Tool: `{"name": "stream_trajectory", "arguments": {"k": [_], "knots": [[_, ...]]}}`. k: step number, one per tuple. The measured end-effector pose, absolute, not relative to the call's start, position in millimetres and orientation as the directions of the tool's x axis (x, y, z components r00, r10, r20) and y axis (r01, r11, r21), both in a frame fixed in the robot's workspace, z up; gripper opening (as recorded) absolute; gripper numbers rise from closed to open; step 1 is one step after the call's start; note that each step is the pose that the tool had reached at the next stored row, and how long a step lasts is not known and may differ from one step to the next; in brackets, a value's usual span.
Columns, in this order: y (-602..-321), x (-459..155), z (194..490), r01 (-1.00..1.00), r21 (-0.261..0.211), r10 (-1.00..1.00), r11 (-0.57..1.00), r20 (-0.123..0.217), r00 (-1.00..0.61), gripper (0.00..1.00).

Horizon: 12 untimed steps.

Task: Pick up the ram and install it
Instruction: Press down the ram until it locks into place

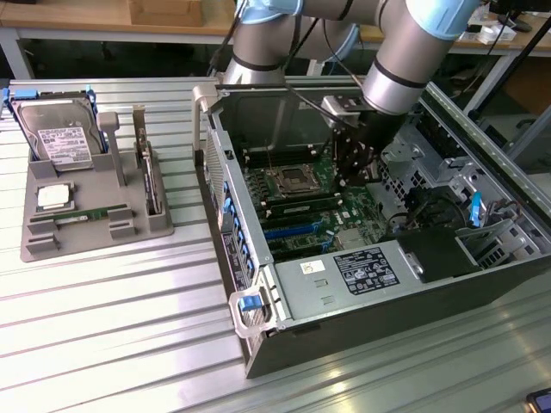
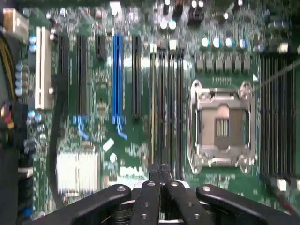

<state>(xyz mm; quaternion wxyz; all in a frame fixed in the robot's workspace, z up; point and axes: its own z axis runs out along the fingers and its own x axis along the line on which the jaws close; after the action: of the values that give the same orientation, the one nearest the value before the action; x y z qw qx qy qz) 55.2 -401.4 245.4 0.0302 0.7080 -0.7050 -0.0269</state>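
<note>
Ram [image 1: 83,214] on tray [image 1: 95,248], far from end effector [image 1: 351,176]

Shut black two-finger gripper [image 2: 159,176] over green motherboard [image 2: 140,145], just before black memory slots [image 2: 166,108]; silver square processor socket [image 2: 221,125] beside.

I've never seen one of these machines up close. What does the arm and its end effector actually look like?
The arm is built of thick silver-grey tubes joined by rounded joints with light blue caps. Thin black cables run alongside it. Its end effector is black: flat, jointed metal fingers studded with small round screws, fixed below a small silver-grey box at the wrist.
</note>
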Motion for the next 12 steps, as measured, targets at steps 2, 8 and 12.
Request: {"name": "stream_trajectory", "arguments": {"k": [2, 8, 12], "knots": [[-401.5, 70.8, 245.5, -0.997, 0.081, -1.0, -0.004, 0.001, 0.005, 0.1], [-401.5, 86.5, 283.5, -0.997, 0.081, -1.0, -0.005, -0.005, 0.004, 0.1], [-401.4, 86.5, 287.9, -0.997, 0.081, -1.0, -0.005, -0.007, 0.004, 0.1]]}}
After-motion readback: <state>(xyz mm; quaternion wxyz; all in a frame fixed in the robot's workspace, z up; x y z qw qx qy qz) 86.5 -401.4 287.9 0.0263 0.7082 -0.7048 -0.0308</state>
